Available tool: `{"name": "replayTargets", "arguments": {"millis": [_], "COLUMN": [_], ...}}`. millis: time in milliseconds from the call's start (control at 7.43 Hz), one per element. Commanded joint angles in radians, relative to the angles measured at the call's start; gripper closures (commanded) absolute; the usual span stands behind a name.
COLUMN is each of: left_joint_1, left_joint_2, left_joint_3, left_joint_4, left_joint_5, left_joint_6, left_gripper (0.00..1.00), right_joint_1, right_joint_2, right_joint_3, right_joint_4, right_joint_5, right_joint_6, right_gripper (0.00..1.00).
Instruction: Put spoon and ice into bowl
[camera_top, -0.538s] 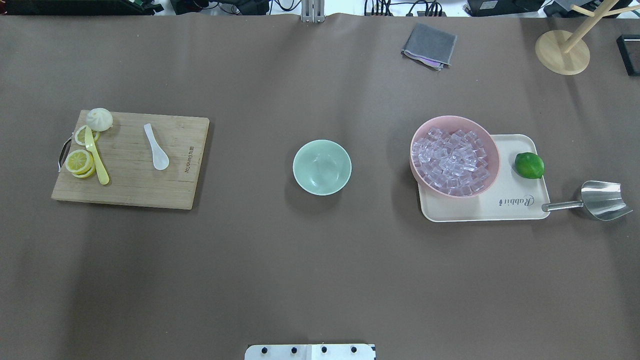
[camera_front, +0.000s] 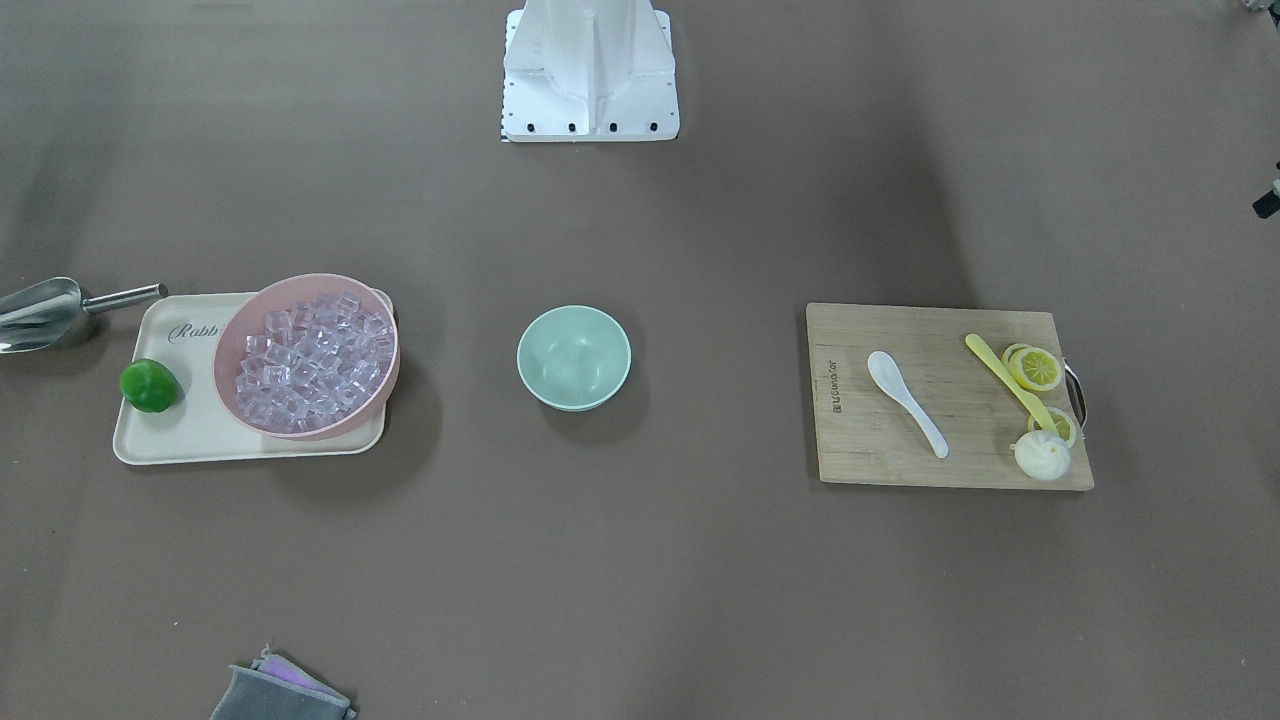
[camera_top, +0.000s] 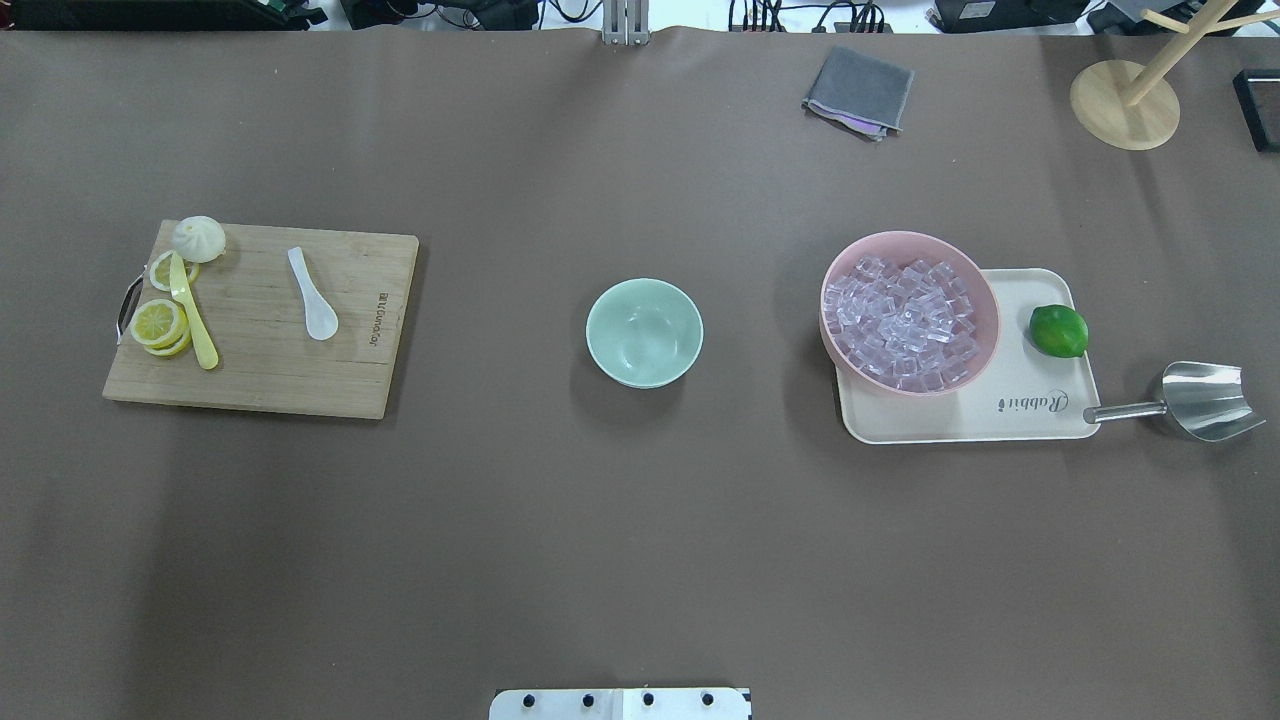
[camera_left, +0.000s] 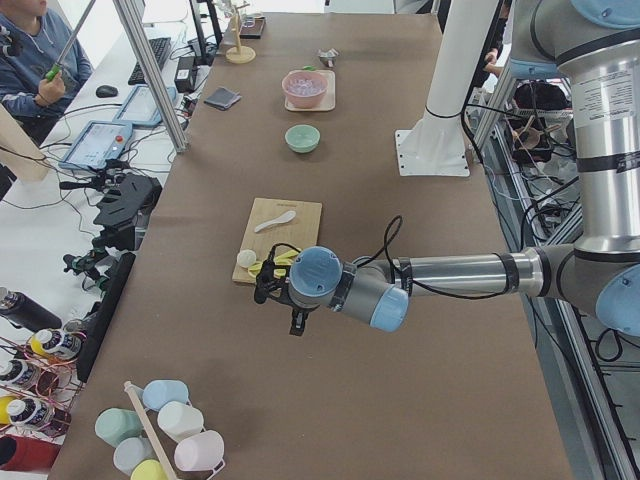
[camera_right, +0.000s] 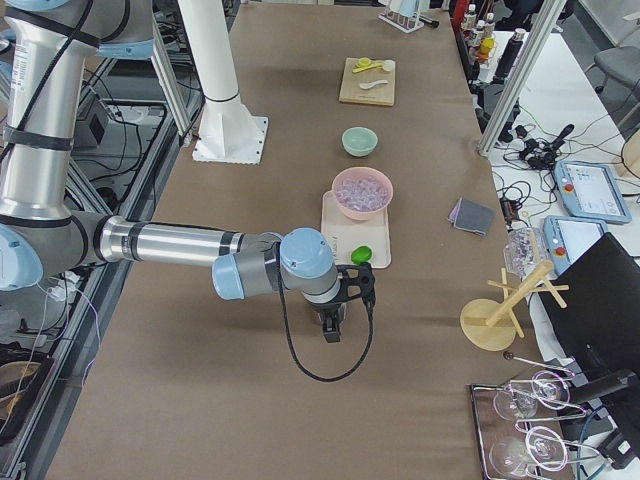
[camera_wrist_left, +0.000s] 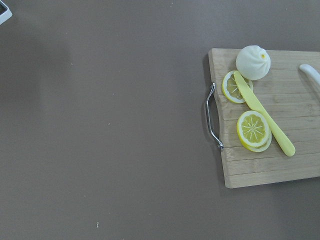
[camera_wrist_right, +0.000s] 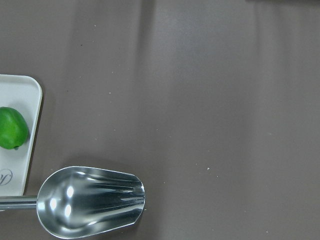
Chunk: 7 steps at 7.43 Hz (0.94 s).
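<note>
Overhead exterior shows nothing moved since a moment ago: the spoon (camera_top: 313, 295) lies on the board (camera_top: 270, 370) past the left gripper (camera_left: 297, 323), and the ice (camera_top: 905, 325) sits in the pink bowl (camera_top: 900, 238) past the right gripper (camera_right: 333, 328). Both grippers are released. The bowl (camera_top: 644, 335), between both, is empty, so no step looks begun.
</note>
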Motion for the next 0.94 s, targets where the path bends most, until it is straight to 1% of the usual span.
{"name": "replayTargets", "arguments": {"millis": [0,135,269,404,538,673,808], "left_joint_1": [0.001,-0.001,0.001,-0.001,0.001,-0.001,0.001], "left_joint_2": [0.001,-0.001,-0.004,-0.002,-0.002,0.002,0.002], "left_joint_3": [-0.015,-0.017,-0.006,0.030,0.049,0.048,0.045], "left_joint_4": [-0.006,-0.041,-0.067,-0.072,-0.122,-0.137,-0.138], "left_joint_5": [-0.006,-0.008,-0.003,-0.006,-0.011,-0.014,-0.014], "left_joint_6": [0.002,-0.010,-0.011,0.003,-0.006,-0.009,-0.007], "left_gripper": [0.02,0.02,0.02,0.02,0.02,0.02,0.02], "right_joint_1": [-0.003,-0.006,-0.023,-0.029,-0.048,-0.069,-0.088], "right_joint_2": [0.001,0.003,0.003,-0.005,-0.006,-0.003,0.004], "right_joint_3": [0.006,0.009,0.006,0.006,0.008,0.012,0.014], "right_joint_4": [0.013,0.024,0.060,0.100,0.120,0.125,0.127], "right_joint_5": [0.008,0.055,0.060,0.063,0.063,0.063,0.063], "right_joint_6": [-0.002,-0.006,-0.005,-0.006,-0.002,0.009,0.082], "right_gripper": [0.00,0.00,0.00,0.00,0.00,0.00,0.00]}}
